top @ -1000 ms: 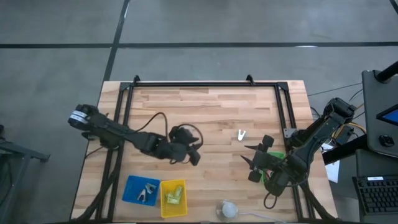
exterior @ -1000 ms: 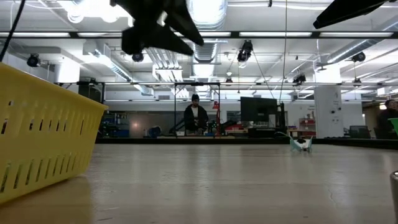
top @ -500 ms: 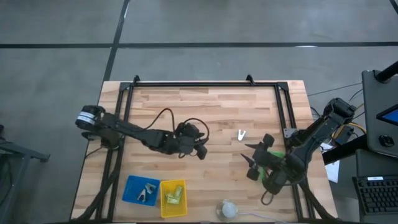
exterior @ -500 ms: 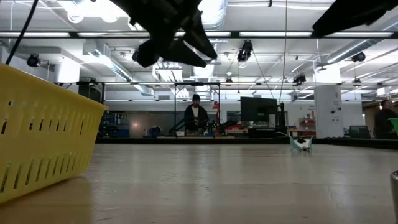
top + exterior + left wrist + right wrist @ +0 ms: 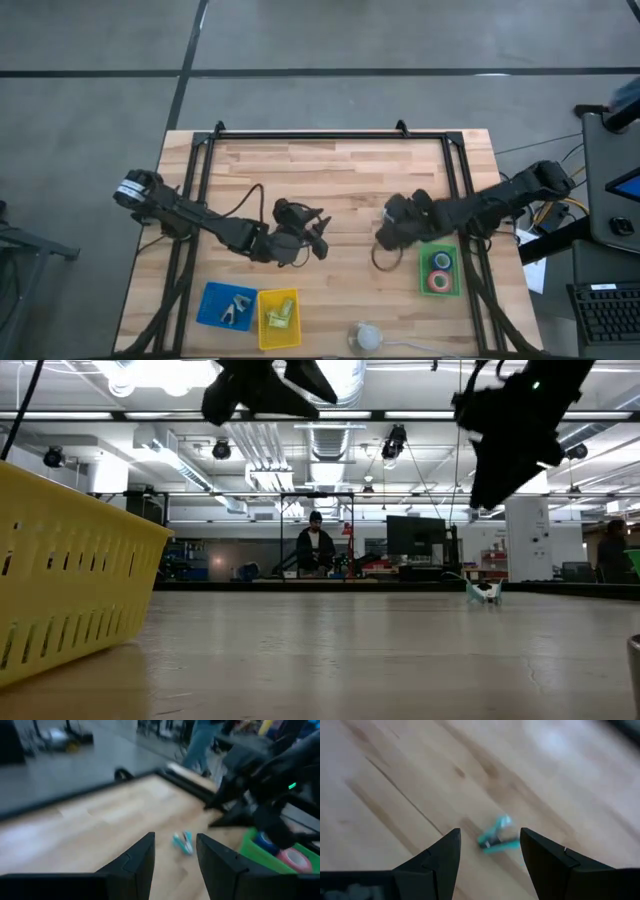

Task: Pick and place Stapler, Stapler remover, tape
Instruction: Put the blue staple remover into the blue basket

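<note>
A small teal and white staple remover (image 5: 496, 837) is seen lying on the bare wooden table (image 5: 340, 170), right of centre; in the high view it is hidden beneath the right arm, while in the low view (image 5: 484, 591) it shows as a small teal thing far across the table. The right pincer (image 5: 487, 852) is held above it with its two dark fingers spread apart and nothing between them, the remover showing in the gap, not touched. The left pincer (image 5: 175, 857) is held over the middle of the table, pointed toward the remover (image 5: 183, 842), its fingers likewise parted and empty. Just beside the right arm, at the table's right edge, a green rectangular tray (image 5: 423, 278) is found, in which two ring-shaped tape rolls (image 5: 439, 273) lie: a blue one and a red one. At the near edge of the table a blue tray (image 5: 208, 303) holding small pale metal items is set against a yellow slotted plastic basket (image 5: 266, 330) with yellowish items inside; what these items are cannot be told. A whitish round object (image 5: 367, 336) lies at the near edge, between the basket and the green tray. A person (image 5: 316, 546) is seen standing in the room beyond the table.
</note>
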Robot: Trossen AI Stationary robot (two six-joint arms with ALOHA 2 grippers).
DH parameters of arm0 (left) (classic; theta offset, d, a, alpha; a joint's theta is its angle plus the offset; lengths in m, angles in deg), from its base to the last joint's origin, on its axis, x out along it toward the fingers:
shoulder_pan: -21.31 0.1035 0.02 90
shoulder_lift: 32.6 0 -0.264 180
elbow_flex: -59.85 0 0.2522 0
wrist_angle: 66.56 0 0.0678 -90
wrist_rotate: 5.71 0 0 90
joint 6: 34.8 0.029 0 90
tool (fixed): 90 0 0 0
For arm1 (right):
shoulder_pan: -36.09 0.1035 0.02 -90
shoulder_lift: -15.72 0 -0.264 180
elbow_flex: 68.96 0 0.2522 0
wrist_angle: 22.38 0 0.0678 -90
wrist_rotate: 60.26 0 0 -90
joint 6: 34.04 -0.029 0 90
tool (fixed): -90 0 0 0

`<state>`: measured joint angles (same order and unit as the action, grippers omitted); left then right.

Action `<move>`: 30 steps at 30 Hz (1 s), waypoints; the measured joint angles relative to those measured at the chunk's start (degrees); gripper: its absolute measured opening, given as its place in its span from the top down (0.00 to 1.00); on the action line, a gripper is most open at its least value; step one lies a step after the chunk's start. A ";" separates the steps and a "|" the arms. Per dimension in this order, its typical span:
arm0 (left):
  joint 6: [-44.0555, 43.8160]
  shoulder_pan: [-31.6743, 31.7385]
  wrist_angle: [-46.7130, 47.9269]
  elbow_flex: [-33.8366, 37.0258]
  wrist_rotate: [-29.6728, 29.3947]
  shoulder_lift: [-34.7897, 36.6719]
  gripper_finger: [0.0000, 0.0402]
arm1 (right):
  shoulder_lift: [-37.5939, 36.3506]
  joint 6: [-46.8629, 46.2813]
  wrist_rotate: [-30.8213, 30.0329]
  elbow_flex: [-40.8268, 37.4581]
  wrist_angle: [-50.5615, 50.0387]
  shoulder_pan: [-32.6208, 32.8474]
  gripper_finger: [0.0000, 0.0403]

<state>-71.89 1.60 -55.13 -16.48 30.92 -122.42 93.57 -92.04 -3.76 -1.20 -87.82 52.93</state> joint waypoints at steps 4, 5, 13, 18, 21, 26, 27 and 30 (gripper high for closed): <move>9.34 -0.27 -6.11 0.00 -2.22 0.07 0.63 | -0.02 1.93 8.76 -1.06 -0.62 -7.34 0.50; 11.36 -0.30 -7.70 0.00 -2.21 0.08 0.63 | -0.02 1.93 10.33 -1.39 -0.65 -8.83 0.50; 19.20 -2.28 -9.47 -0.02 0.83 2.22 0.63 | -0.07 -1.17 16.37 -4.47 -0.25 -16.52 0.50; 21.43 -2.90 -9.68 -0.09 0.81 2.54 0.63 | 0.20 -5.18 19.97 -7.18 0.54 -18.89 0.50; 21.53 -2.90 -9.89 -0.13 0.78 2.71 0.63 | 0.24 -5.13 20.49 -8.81 2.99 -20.23 0.50; 21.72 -2.75 -10.39 -0.11 0.78 2.71 0.63 | 0.24 -3.17 21.64 -10.78 10.36 -22.08 0.52; 21.86 -2.75 -10.54 -0.11 0.78 2.71 0.63 | 0.24 -3.05 21.72 -11.00 11.25 -22.41 0.53; 21.99 -2.75 -10.59 -0.11 0.78 2.71 0.63 | 0.24 -2.96 22.41 -11.46 11.42 -23.13 0.56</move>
<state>-49.90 -1.15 -65.72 -16.59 31.70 -119.71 93.81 -95.00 18.65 -12.66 -76.40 29.80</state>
